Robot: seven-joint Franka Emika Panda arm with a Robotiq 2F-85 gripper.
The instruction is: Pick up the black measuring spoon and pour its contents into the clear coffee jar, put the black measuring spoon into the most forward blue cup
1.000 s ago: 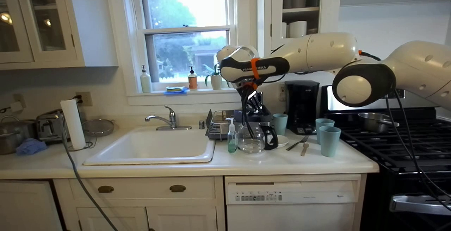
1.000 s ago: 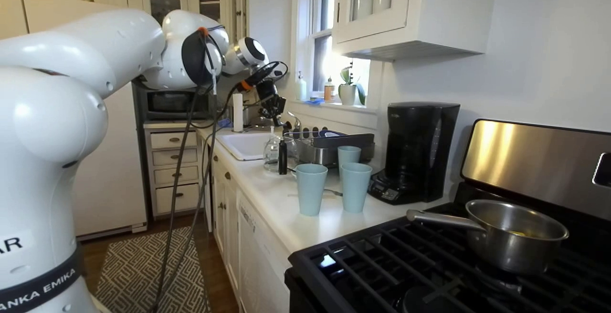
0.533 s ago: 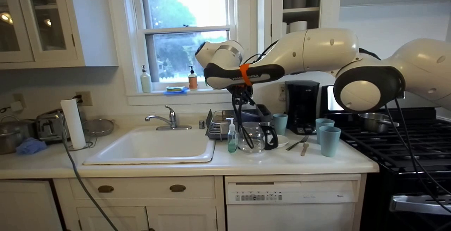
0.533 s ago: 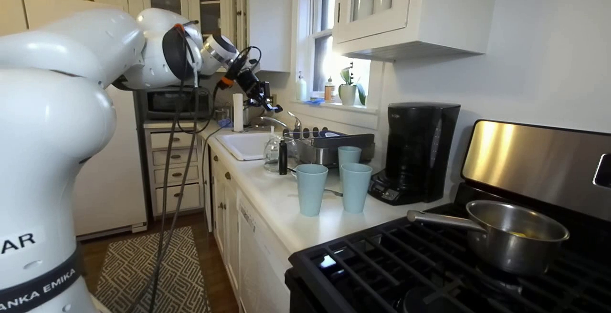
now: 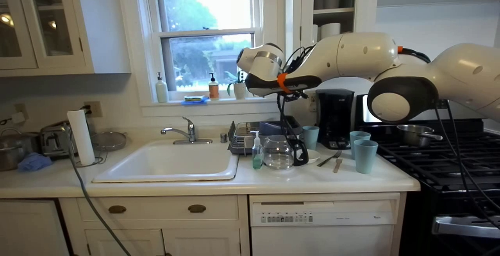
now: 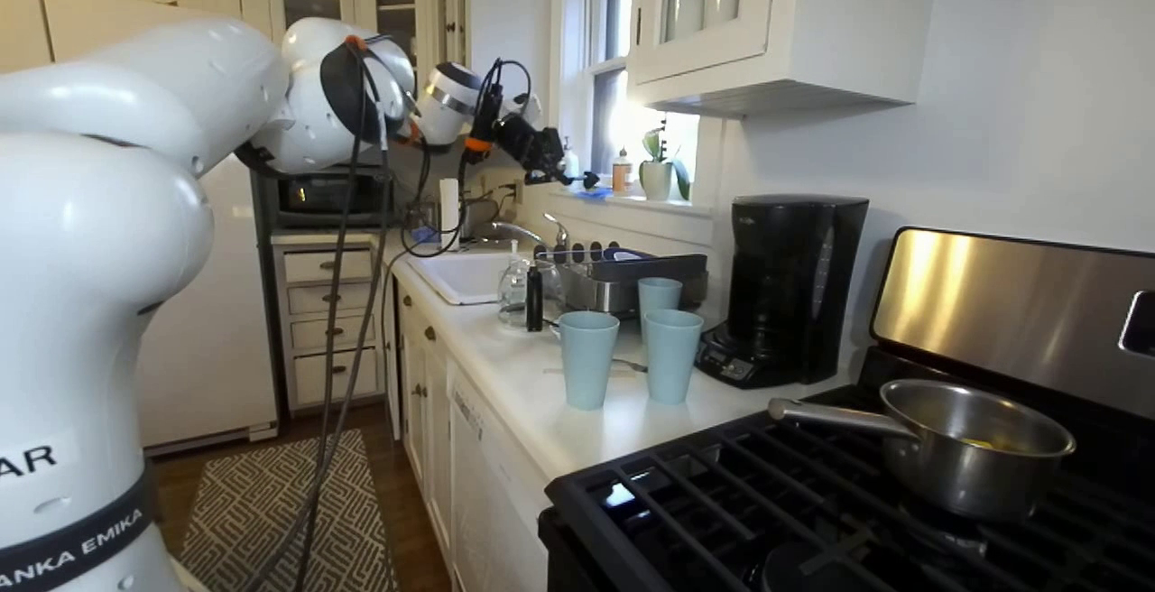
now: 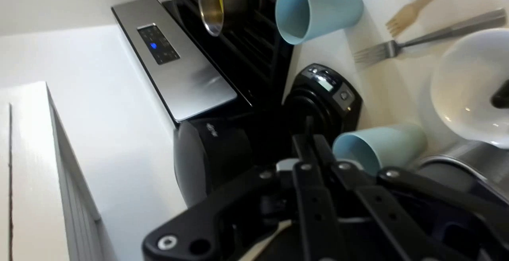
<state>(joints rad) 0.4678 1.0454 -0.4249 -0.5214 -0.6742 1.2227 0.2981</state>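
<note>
My gripper [image 6: 572, 179] is raised above the counter near the dish rack; its fingers are close together in the wrist view [image 7: 309, 139]. A thin dark stem, which I take for the black measuring spoon [image 7: 309, 123], sticks out between the fingertips; its outer end [image 6: 590, 180] shows as a small dark knob. Its bowl is hard to tell against the coffee machine. The clear coffee jar [image 5: 278, 152] stands upright below, its black handle to the right; it also shows in an exterior view [image 6: 514, 292]. The most forward blue cup [image 5: 365, 156] [image 6: 588, 359] stands upright near the stove.
Two more blue cups [image 5: 310, 137] [image 5: 360, 135], a black coffee machine [image 6: 785, 290] and a dish rack [image 5: 246, 139] stand around. A white dish [image 7: 457, 90] holds or sits behind an unclear dark thing. Forks [image 5: 330, 158] [image 5: 338, 165], a soap bottle [image 5: 257, 151] and a pot [image 6: 974, 475] also show.
My gripper pointed down near the jar, swung left and up, then came back right and higher. It now points more sideways, toward the coffee machine. The jar and cups have not moved.
</note>
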